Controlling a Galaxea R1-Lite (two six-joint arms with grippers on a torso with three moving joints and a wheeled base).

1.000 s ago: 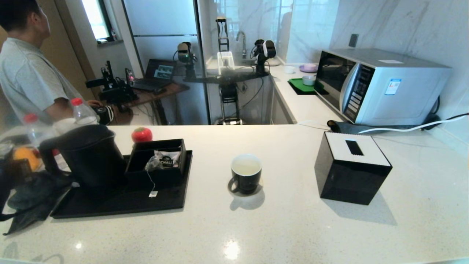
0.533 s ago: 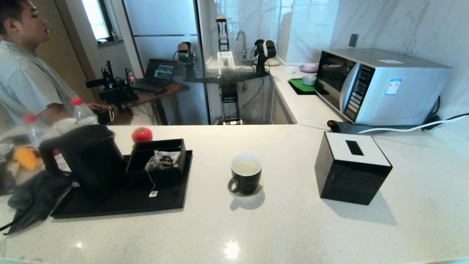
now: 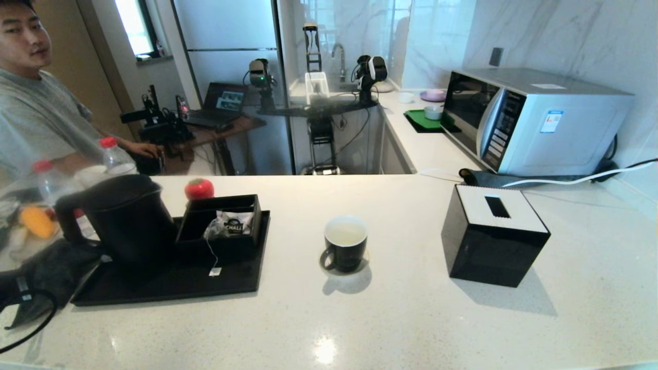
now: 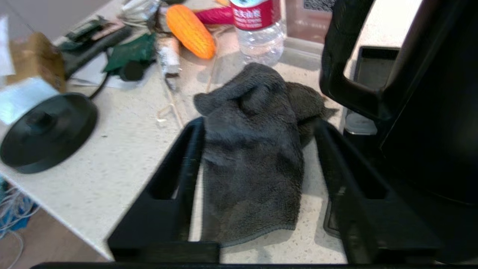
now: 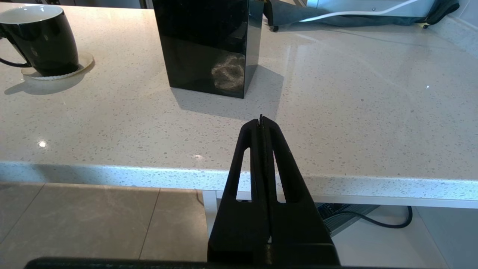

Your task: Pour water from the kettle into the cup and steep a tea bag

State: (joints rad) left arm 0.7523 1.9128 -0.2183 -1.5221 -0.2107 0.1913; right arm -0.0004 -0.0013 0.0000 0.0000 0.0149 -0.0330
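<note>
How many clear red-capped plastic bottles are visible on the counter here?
2. One clear red-capped plastic bottle stands behind the matte black electric kettle; the other bottle is further left, near the edge of the head view. More may be hidden.

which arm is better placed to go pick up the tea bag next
Probably left. The left gripper hangs open beside the kettle, on the tea bag's side of the counter; the right gripper is shut, below the counter edge.
</note>
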